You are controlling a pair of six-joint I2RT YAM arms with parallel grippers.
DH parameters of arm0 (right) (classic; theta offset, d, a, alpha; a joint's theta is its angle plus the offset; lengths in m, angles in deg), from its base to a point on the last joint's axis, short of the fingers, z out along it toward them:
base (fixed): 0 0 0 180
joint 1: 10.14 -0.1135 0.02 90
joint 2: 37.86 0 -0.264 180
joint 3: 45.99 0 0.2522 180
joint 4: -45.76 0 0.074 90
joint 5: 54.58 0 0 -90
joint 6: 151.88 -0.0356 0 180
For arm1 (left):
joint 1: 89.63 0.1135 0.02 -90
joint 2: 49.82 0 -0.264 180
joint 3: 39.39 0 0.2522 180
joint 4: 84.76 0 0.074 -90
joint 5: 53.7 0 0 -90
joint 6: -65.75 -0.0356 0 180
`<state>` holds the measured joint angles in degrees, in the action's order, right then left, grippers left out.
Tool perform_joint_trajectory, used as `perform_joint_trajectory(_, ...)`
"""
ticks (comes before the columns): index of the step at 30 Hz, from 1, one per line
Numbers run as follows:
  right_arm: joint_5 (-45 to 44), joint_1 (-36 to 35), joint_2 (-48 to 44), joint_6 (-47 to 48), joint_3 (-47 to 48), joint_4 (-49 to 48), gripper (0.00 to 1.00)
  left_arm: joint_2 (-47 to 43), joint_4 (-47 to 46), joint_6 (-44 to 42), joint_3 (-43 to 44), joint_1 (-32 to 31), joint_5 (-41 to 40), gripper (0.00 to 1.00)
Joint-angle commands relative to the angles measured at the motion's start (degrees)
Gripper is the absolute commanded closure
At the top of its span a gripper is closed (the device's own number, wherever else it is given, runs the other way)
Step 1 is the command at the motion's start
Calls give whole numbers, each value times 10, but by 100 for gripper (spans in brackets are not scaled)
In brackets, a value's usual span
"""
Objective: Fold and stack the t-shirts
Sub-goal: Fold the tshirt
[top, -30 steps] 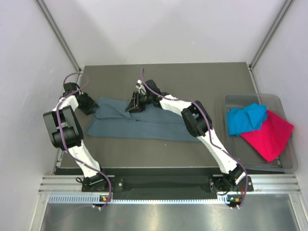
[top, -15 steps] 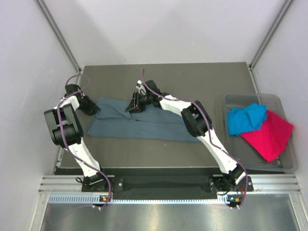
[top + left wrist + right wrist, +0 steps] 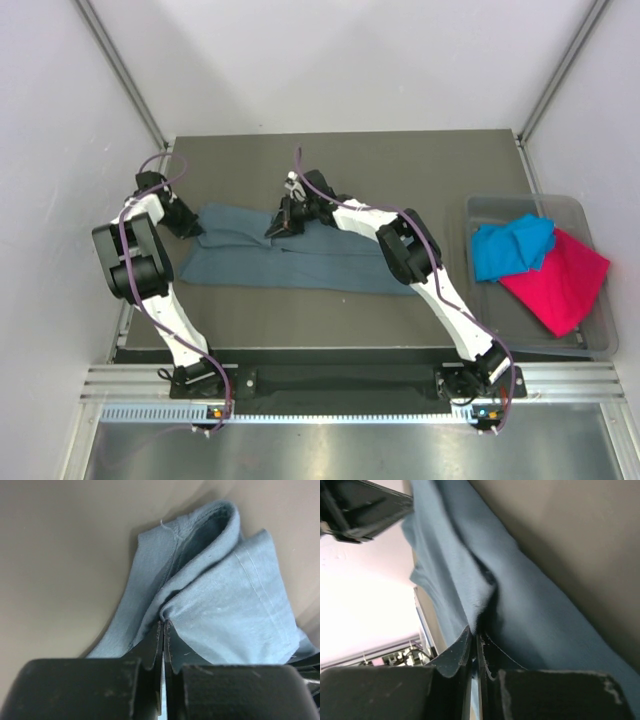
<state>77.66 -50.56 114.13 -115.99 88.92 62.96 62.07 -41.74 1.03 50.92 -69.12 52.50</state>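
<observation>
The left claw point(image 3: 163, 624) is pinched closed, its two black fingers pressed together on a bunched fold of the slate-blue shirt point(image 3: 227, 615). From that pinch the cloth fans outward in a few layers, with a stitched hem running along the upper right layer and a rolled edge curling over at the top. Bare tabletop point(image 3: 65, 565) lies to the left of the fold.

The right claw point(image 3: 474, 632) is also closed tight, nipping a raised ridge of the same shirt. A dark crease runs up from its fingertips, and the cloth spreads flat on either side of it.

From above, the left claw sits at the shirt's far left corner and the right claw midway across the shirt's width, roughly in the middle of its length. The shirt lies stretched in a long band across the left and centre of the tabletop, its left end rumpled and its right end reaching under the right arm's forearm.

Well apart from it, at the right edge of the tabletop, stands a clear tub point(image 3: 598, 335). The turquoise shirt point(image 3: 510, 247) lies crumpled in it on the left, and the pink shirt point(image 3: 560, 282) lies beside it, draping over the tub's right rim.
</observation>
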Motion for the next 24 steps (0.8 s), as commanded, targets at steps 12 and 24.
perform_joint_trajectory(12, 28, 3, -95, -12, -76, -9, 98, -50, 37, -39, -21, 1, -28, 100)
perform_joint_trajectory(24, 36, 3, -105, 6, -93, 9, 97, -90, 60, -40, -64, 6, -83, 100)
